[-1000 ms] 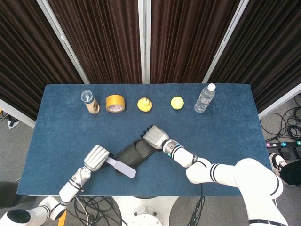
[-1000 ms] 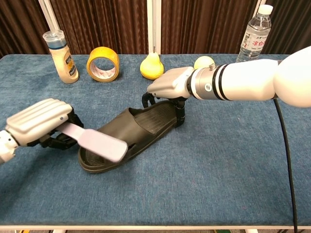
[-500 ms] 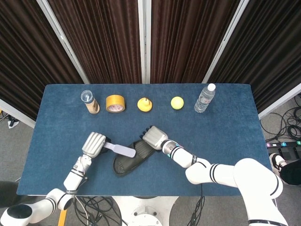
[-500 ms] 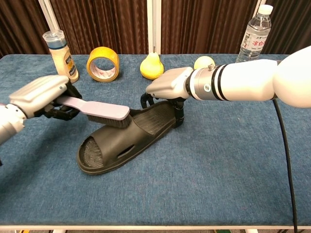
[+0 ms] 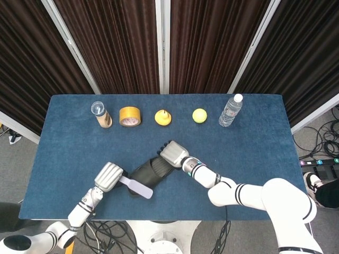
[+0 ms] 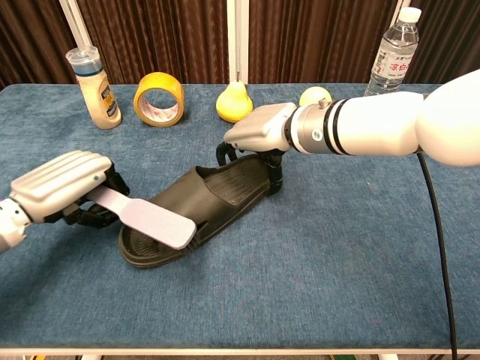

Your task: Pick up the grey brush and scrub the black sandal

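On the blue table, the left hand grips a flat grey brush over the black sandal, its heel held by the right hand.

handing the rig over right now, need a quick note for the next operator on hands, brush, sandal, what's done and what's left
Left hand: grips the grey brush by its handle, brush head over the toe end of the black sandal.
Right hand: holds the heel end of the sandal, steadying it on the blue table.
Sandal: lies near the front middle of the table, toe toward the left hand.
Done: brush picked up and brought onto the sandal.
Left: keep scrubbing along the sandal; whether the bristles are pressing down at this moment cannot be told.
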Robot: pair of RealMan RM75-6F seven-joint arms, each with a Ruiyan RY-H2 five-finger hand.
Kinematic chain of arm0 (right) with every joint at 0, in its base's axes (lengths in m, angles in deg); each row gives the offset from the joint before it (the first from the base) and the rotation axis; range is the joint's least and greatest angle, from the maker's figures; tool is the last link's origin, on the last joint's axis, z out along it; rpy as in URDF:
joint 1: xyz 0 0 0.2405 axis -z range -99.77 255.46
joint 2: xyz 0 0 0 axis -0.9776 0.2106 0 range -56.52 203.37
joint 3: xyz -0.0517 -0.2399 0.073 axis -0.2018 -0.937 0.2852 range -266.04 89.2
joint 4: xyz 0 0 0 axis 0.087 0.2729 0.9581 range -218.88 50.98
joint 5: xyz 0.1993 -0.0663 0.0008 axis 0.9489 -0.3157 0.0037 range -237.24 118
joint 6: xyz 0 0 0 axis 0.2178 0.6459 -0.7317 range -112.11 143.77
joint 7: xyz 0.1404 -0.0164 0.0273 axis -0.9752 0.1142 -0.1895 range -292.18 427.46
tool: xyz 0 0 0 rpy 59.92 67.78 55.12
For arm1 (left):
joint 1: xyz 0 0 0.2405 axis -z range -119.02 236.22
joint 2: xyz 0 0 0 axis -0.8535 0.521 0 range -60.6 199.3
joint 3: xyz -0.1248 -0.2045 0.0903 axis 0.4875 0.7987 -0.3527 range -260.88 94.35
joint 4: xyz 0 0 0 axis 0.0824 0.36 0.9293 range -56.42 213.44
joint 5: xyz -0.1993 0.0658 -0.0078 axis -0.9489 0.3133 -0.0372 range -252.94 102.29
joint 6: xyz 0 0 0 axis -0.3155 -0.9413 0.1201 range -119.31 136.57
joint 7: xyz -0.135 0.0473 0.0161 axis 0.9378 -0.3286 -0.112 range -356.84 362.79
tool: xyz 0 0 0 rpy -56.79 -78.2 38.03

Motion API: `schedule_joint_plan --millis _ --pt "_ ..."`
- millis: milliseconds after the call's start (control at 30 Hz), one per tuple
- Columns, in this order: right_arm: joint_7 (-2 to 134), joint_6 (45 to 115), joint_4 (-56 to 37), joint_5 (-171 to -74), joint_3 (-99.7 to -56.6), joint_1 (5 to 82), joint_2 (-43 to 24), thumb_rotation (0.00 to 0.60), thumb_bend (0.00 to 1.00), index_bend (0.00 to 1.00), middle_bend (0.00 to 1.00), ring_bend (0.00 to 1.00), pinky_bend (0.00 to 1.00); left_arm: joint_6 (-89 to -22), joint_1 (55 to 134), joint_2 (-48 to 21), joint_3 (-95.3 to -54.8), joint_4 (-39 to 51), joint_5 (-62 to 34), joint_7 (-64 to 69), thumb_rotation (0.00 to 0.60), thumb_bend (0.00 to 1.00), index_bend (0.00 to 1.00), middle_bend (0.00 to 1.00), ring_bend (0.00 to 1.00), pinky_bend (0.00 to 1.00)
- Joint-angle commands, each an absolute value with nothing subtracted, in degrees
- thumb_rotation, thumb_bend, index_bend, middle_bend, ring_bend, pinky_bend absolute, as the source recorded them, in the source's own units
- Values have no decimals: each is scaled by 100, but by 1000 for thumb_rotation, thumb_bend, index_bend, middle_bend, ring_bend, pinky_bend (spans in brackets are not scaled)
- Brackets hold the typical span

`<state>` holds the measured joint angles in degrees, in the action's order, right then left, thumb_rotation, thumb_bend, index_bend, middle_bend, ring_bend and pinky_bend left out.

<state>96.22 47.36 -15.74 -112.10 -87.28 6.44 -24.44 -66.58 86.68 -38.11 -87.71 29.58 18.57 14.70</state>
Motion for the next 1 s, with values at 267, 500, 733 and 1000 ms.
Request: schedule_joint_plan --millis 267,500,733,1000 --pt "9636 4540 -1284 -10960 -8805 593 -2183 600 5 0 34 0 2 -6660 8618 -3353 -8195 2323 1342 1631 600 587 1000 1000 1000 1000" --pt "9661 5038 -492 -10887 -8798 702 -1586 600 0 0 0 0 0 -5738 8804 -3414 -7745 2643 548 1161 600 581 1000 1000 1000 1000" --pt "9230 5879 825 -11516 -8760 1319 -91 600 0 0 0 0 0 -4963 8890 -3270 -7428 2304 -215 428 600 575 849 905 871 1000" --pt "8585 6550 1591 -12380 -8977 2177 1064 600 0 0 0 0 0 -4974 8847 -3014 -7600 1800 -216 -335 600 506 507 589 550 869"
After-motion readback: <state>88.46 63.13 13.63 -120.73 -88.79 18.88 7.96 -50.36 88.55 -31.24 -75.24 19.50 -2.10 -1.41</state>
